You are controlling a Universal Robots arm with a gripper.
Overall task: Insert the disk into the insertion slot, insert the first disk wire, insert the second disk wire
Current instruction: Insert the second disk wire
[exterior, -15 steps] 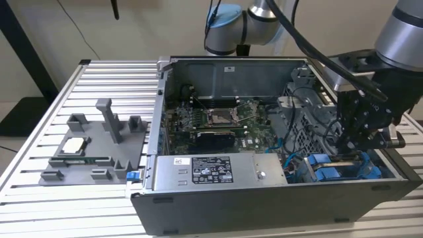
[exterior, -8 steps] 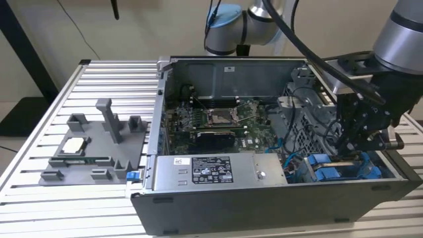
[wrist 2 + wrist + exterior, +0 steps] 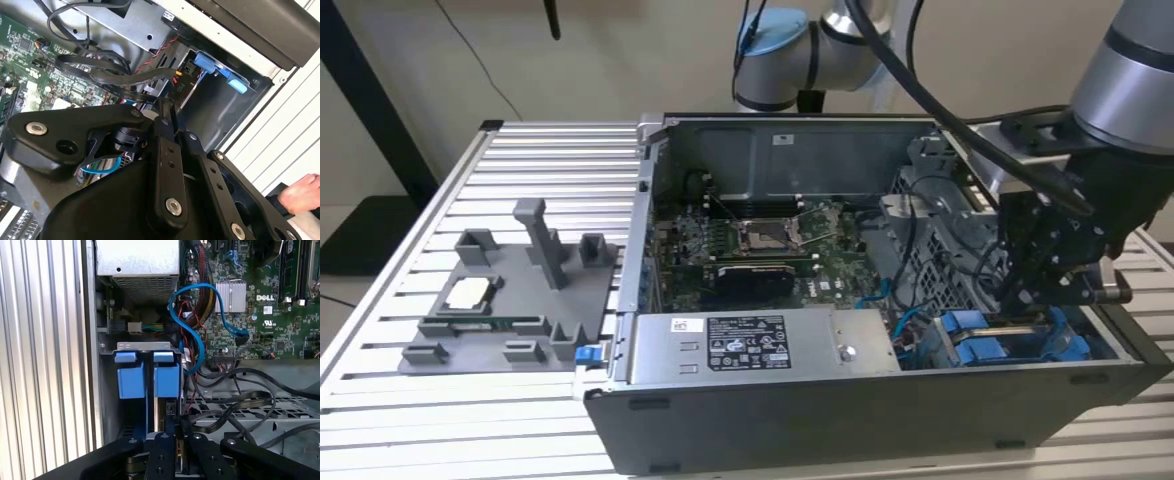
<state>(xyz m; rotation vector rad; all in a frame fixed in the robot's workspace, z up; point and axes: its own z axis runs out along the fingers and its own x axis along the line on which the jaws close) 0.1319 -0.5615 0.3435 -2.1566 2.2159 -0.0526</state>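
At slot (image 3: 131, 346) rim, gripper (image 3: 172, 427).

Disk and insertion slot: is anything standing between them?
Nothing visible does. The disk in its blue carrier already stands in the insertion slot, gripper at it; the blue wire and black cables lie beside it, not across.

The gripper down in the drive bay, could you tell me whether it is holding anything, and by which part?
It cannot be told. The gripper sits at the edge of the disk standing in the insertion slot, but contact isn't visible.
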